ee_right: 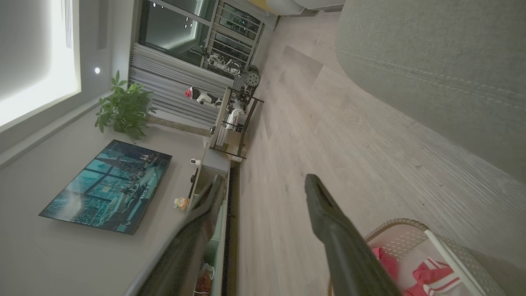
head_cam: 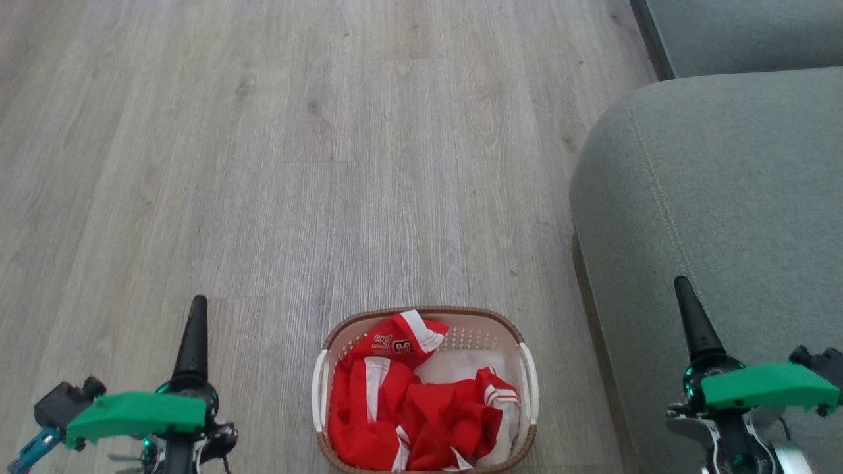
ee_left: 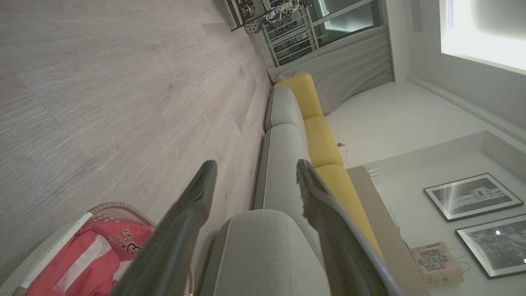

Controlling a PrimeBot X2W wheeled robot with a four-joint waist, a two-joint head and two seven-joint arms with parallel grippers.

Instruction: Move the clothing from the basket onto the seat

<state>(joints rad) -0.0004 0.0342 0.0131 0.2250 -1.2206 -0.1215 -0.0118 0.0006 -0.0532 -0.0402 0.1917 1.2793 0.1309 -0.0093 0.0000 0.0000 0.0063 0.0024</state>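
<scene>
The clothing (head_cam: 408, 408) is a crumpled red pile with white stripes, one piece showing black numbers, inside the basket (head_cam: 421, 311) on the floor at the bottom centre of the head view. Left of the basket my left gripper (head_cam: 196, 316) hangs above the floor; the left wrist view shows this gripper (ee_left: 255, 164) open and empty, with the clothing (ee_left: 94, 255) at its lower left. My right gripper (head_cam: 688, 309) is right of the basket, over the front of the grey seat (head_cam: 724, 197). In the right wrist view it (ee_right: 265, 179) is open and empty, the basket (ee_right: 411, 242) at lower right.
Pale wood floor (head_cam: 329, 164) stretches ahead and to the left. A second grey sofa section (head_cam: 744, 33) lies at the far right. Yellow back cushions (ee_left: 324, 144) line the sofa. A television (ee_right: 111, 185) and a potted plant (ee_right: 123, 107) stand on the room's left side.
</scene>
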